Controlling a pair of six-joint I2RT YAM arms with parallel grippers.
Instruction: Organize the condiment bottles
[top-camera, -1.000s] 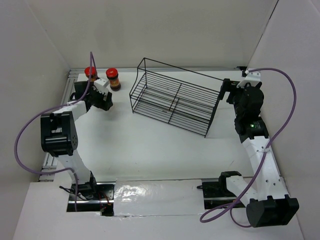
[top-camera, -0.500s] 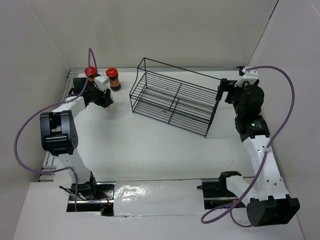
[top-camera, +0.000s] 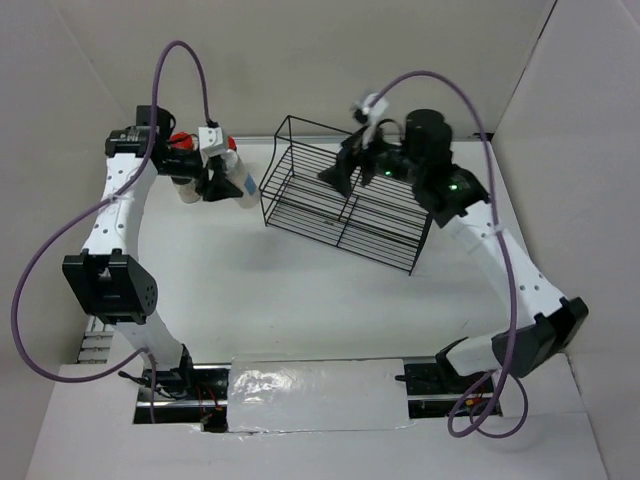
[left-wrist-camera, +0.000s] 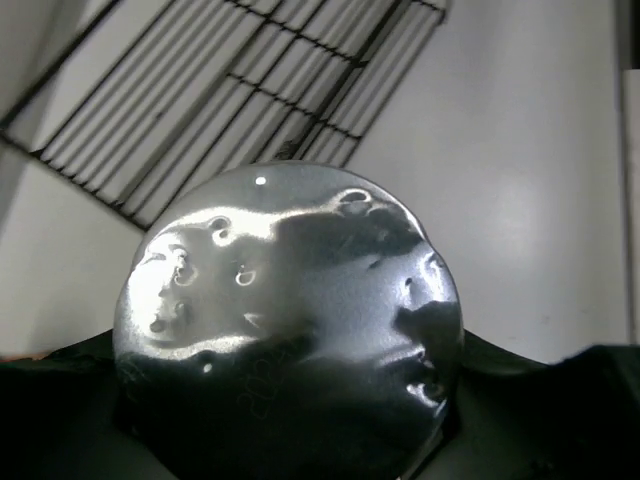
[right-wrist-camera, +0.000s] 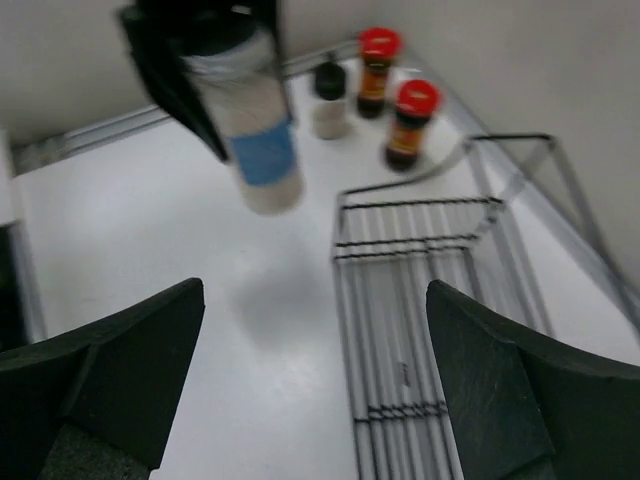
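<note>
Bottles, count: four in all, seen from the right wrist.
Red-lidded jars: two, dark with orange-red labels, standing at upper right of that view, one (right-wrist-camera: 378, 70) behind the other (right-wrist-camera: 408, 122).
Black-capped bottle (right-wrist-camera: 328, 95): one, clear, standing just left of the rear jar.
Whitish bottle (right-wrist-camera: 258, 140): one, with a blue label band, hanging clear of the tabletop (top-camera: 280, 300) at upper left of the right wrist view, its shadow on the surface below.
Left hand (right-wrist-camera: 222, 55): clamped on the upper part of the whitish bottle.
Right hand (right-wrist-camera: 315, 290): fingers far apart, nothing between them, hovering over the wire basket.
Wire basket (top-camera: 300, 190): one, black, upper centre of the top view, with a divider across its middle and nothing inside.
In the way: in the top view the left arm covers most of the standing bottles and only parts of both red lids show; the right arm reaches across the basket's right half.
Left wrist view: filled by the bottle's shiny dimpled lid (left-wrist-camera: 290, 320), with basket wires at upper left.
Cables: one purple cable (top-camera: 45, 250) looping off each arm.
Writing: none readable; the labels are blurred, and faint marks on the lid cannot be made out.
</note>
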